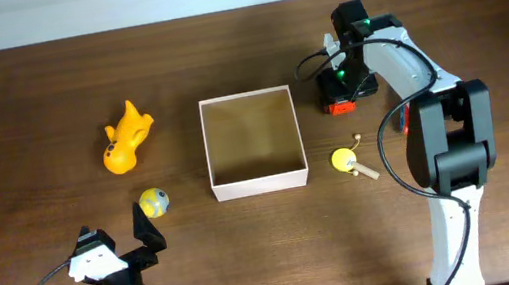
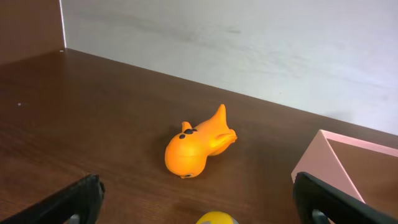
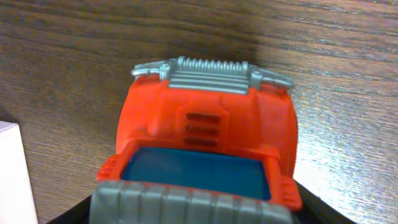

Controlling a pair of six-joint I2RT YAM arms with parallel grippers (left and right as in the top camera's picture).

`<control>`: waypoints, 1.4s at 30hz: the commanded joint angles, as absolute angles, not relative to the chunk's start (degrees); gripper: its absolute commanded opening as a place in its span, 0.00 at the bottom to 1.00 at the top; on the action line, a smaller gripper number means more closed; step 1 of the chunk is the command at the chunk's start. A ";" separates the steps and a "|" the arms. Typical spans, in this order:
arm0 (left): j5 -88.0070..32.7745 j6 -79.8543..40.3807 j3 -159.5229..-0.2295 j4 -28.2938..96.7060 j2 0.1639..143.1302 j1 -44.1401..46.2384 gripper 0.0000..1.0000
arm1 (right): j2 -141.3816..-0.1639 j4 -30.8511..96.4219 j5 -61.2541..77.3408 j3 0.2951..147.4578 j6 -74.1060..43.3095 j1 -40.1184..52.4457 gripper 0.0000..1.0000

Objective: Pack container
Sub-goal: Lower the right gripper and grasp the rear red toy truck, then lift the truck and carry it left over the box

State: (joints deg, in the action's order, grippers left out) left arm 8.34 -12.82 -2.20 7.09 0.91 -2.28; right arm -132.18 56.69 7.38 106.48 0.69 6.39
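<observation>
Grip is the open question at the right tool (image 1: 339, 82). It sits low over a red toy truck (image 3: 205, 134), just beside the right wall of the container (image 1: 259, 184). The right wrist view centres on the truck's grille and blue windscreen, with table around them and dark slivers at the bottom corners. Whether the tool presses the truck's sides or stands off them, I cannot tell. The left tool (image 1: 117, 236) hovers near the front edge of the table (image 1: 7, 109), its fingers (image 2: 74, 199) spread wide with nothing between them (the yellow-and-blue ball (image 1: 153, 202) lies just ahead of it).

The container stands in the middle of the table, open side up, its tan floor bare. By my reading, packing has barely begun, since nothing is inside. Five toys lie outside it: the truck, the ball, an orange fish-like toy (image 2: 196, 149) well to the container's left, a small yellow toy with a pale stick (image 1: 346, 160) near its front right corner, and a red-and-blue one partly hidden under the right arm. The truck looks like the first to go in.

In the overhead view the right arm covers most of the truck, leaving a strip of red, and hides the tool's fingertips. The left wrist view cuts the ball to a yellow sliver at its bottom edge and shows one corner of the container. The small yellow toy is too small to identify.
</observation>
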 commanded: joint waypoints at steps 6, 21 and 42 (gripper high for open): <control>7.90 -11.68 -1.85 6.94 0.62 -2.52 0.99 | -132.60 56.14 6.79 106.06 1.30 6.68 0.63; 7.90 -11.68 -1.85 6.94 0.62 -2.52 0.99 | -132.53 56.80 6.81 106.08 1.28 6.68 0.57; 7.88 -11.66 -1.85 6.94 0.62 -2.52 0.99 | -132.14 69.60 6.83 125.08 2.76 6.72 0.57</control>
